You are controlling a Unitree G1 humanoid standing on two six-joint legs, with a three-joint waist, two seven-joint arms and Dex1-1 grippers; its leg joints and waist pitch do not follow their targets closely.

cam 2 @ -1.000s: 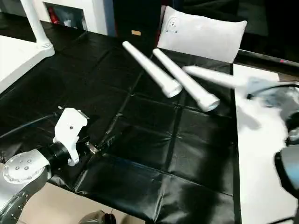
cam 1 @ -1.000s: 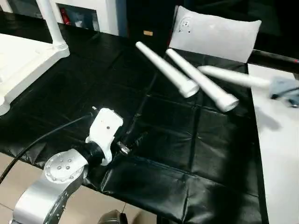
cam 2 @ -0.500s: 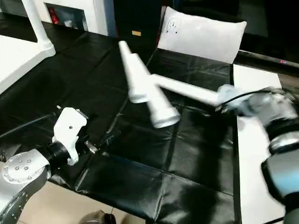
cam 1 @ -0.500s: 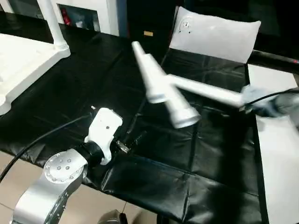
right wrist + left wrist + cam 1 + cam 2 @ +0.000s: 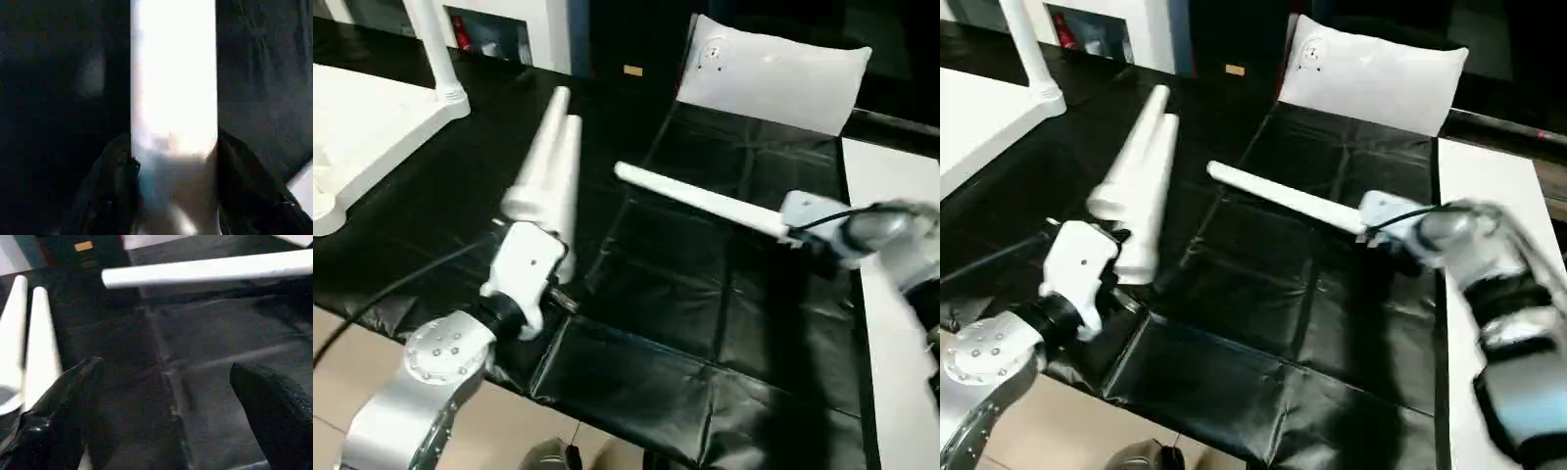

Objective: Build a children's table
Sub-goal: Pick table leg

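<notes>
Black creased sheeting (image 5: pixel 724 323) covers the bench, with a white pillow-like pad (image 5: pixel 773 70) at the far edge and a white cabinet (image 5: pixel 524 29) behind. Right gripper (image 5: pixel 813 240) is clamped on the thick end of one white leg (image 5: pixel 700 199); the right wrist view shows its black fingers (image 5: pixel 115 191) pinching both sides of the shaft. Leg is held up off the sheet, roughly level, long axis running from the gripper toward the robot's left, narrow tip pointing that way. Key relation, as I read it: the tabletop (image 5: pixel 367 127) sits at the far left edge, underside up, one leg (image 5: pixel 431 49) already standing in a corner socket, so the held leg has to travel left across the bench and be tipped so its thick end meets a socket. That puts the top much nearer the left arm than the right. Left gripper (image 5: pixel 166 396) hovers low over the sheet, spread wide and empty. Two spare legs (image 5: pixel 546 162) lie side by side, touching, just beyond it, thick ends toward the robot and tips pointing away. Legs look like smooth white tapered round plastic with a flared collar at the wide end; probably light and slippery. The top is white too, with a raised rim.
</notes>
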